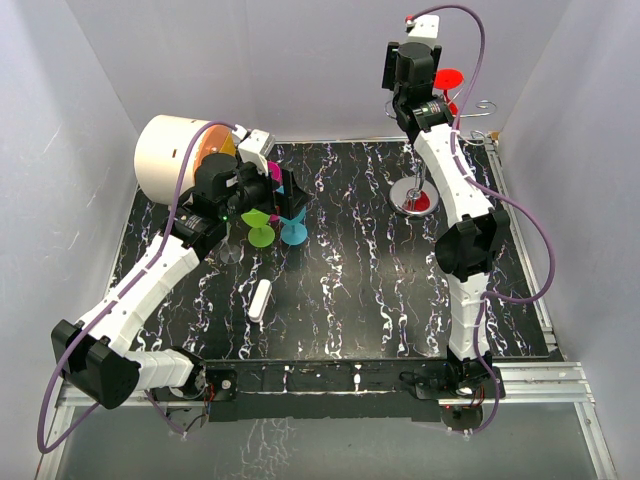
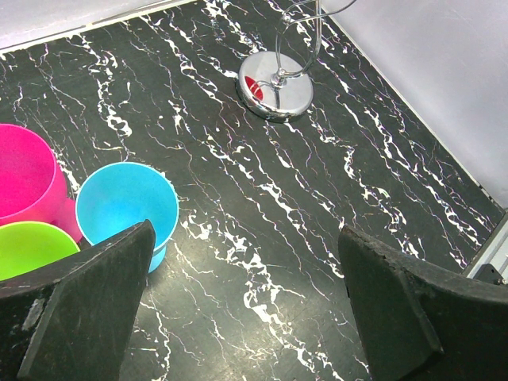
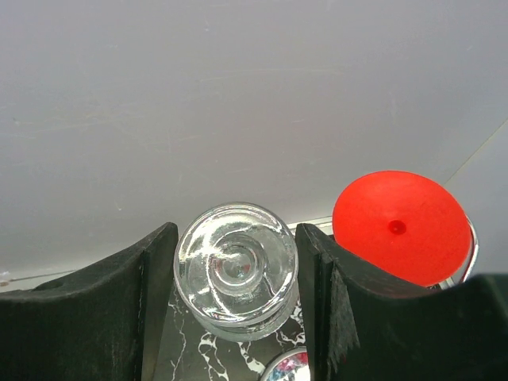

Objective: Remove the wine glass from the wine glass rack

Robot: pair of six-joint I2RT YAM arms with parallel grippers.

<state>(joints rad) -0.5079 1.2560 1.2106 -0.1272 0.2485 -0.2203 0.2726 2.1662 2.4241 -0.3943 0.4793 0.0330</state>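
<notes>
My right gripper (image 1: 415,78) is high at the back, beside the wine glass rack's curled arms (image 1: 484,110). In the right wrist view the right gripper (image 3: 236,254) is shut on the round foot of a clear wine glass (image 3: 236,266), one finger on each side. A red wine glass foot (image 3: 399,226) shows just to its right, at the rack top (image 1: 447,78). The rack's shiny round base (image 1: 418,197) stands on the black marbled table and also shows in the left wrist view (image 2: 276,83). My left gripper (image 2: 246,309) is open and empty above the table.
Pink (image 2: 24,175), blue (image 2: 127,202) and green (image 2: 32,246) plastic glasses stand by the left gripper (image 1: 285,190). A cream drum (image 1: 175,155) lies at the back left. A small white cylinder (image 1: 261,300) lies mid-table. Grey walls enclose three sides.
</notes>
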